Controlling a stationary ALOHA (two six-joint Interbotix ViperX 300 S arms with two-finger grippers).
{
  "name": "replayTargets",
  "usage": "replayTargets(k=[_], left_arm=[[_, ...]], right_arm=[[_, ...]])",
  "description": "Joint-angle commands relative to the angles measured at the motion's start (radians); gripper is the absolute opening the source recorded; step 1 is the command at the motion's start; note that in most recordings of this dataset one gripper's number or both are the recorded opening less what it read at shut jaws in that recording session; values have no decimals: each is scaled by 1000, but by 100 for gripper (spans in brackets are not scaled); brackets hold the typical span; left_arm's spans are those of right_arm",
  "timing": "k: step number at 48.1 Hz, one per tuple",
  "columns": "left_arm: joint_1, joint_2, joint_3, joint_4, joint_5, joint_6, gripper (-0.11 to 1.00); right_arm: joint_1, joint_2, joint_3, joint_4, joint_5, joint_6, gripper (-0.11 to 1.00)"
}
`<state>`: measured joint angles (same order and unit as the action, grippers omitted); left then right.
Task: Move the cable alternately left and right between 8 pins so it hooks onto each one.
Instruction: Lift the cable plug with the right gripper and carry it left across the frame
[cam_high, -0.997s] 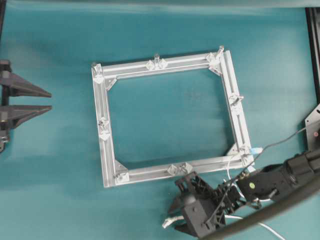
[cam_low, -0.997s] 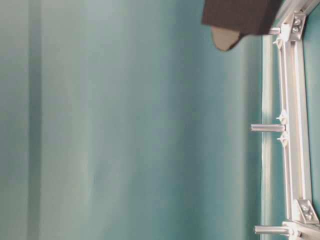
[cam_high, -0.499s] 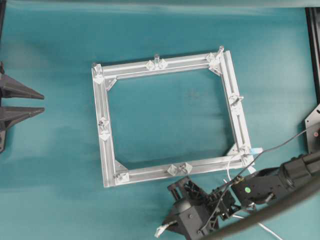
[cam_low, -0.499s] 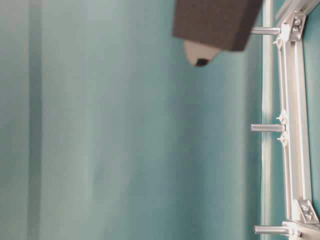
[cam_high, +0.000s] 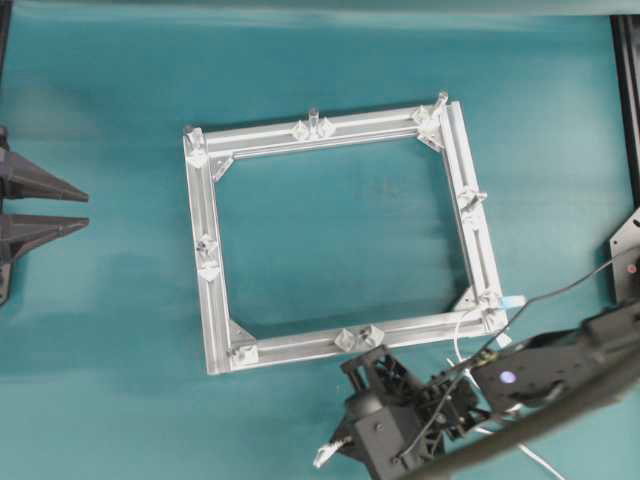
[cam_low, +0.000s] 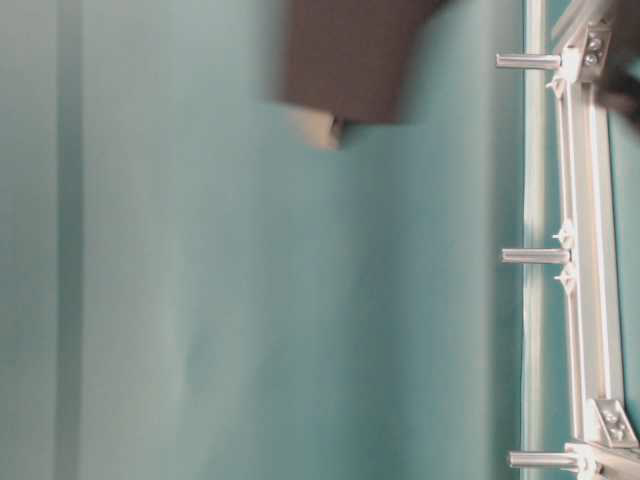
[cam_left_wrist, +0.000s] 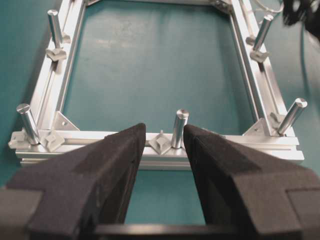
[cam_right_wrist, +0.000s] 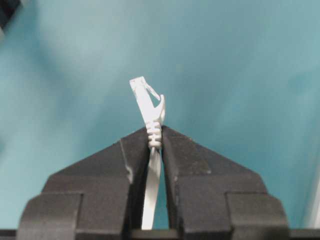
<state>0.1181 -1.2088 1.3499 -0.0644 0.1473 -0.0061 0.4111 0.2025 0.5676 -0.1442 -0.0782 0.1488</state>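
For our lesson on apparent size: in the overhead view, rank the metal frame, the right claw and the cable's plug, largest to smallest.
1. Metal frame
2. Right claw
3. Plug

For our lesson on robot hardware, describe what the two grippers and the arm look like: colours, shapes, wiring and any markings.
The left gripper has two matt black, wedge-shaped fingers with a rough foam-like surface, tapering to points. The right gripper has the same black wedge fingers. From overhead, the right arm is black, with a lattice-like gripper housing, thin dark wires running along it and a small glowing dot on its body.
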Motion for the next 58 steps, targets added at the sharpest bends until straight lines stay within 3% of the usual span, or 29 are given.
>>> replayTargets(k=[1,12,20,33,36,41,42,49,53,58], left_arm=[[2,9,-9,2,-8,-6,49],[2,8,-9,2,-9,-5,50],[2,6,-6,2,-9,-3,50],[0,5,3,2,-9,-5,49],[0,3,6,2,-9,-5,50],[0,3,14,2,-11,-5,50],[0,3,15,2,-12,-5,50],[0,3,26,2,-23,-5,50],[0,3,29,2,-34,-6,49],[0,3,28,2,-40,-8,50]], right_arm=[[2,-91,-11,12,5,40,9],[-23,-166,23,17,103,285,9],[-57,-204,40,-23,189,457,9],[-120,-327,51,-118,328,584,9],[-132,-354,52,-166,385,620,9],[-155,-387,52,-296,472,726,9],[-163,-388,54,-341,492,770,9],[-187,-364,71,-531,561,1023,9],[-192,-322,72,-597,572,1181,9],[-190,-261,54,-621,561,1341,9]])
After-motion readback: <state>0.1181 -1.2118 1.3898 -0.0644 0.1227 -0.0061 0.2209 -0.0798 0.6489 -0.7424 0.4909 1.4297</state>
